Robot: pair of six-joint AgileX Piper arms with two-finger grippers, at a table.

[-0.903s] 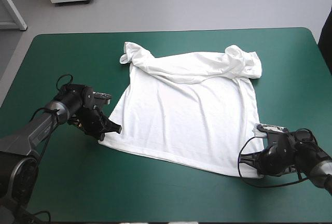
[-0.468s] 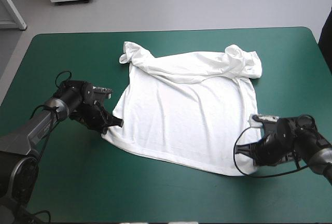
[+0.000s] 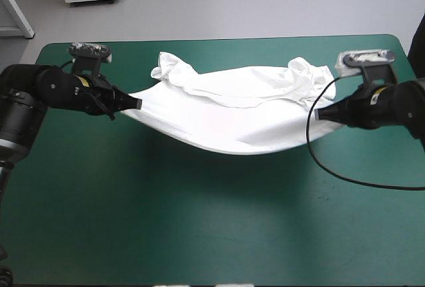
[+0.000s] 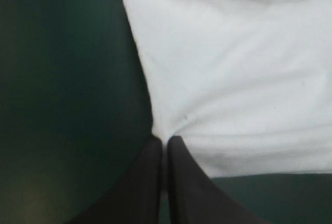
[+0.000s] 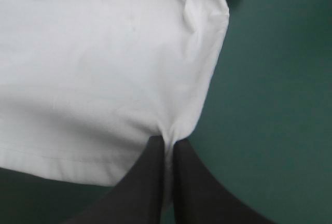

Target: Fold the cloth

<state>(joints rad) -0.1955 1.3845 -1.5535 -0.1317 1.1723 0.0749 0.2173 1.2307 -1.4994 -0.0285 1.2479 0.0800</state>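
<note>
T-shirt [image 3: 232, 121] spanning the far half, near half of the teal-green cover [image 3: 199, 220] bare, open passage there

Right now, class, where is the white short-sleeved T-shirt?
In the high view, the white short-sleeved T-shirt stretches across the far half of the teal-green table, its hem corners pinched by the left claw and the right claw.

T-shirt [image 3: 232, 124] hem now aloft

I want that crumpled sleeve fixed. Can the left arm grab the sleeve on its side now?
Probably not yet. The left end effector is shut on a lifted corner of the T-shirt. The sleeve lies close with nothing between, but it would have to let go first.
</note>
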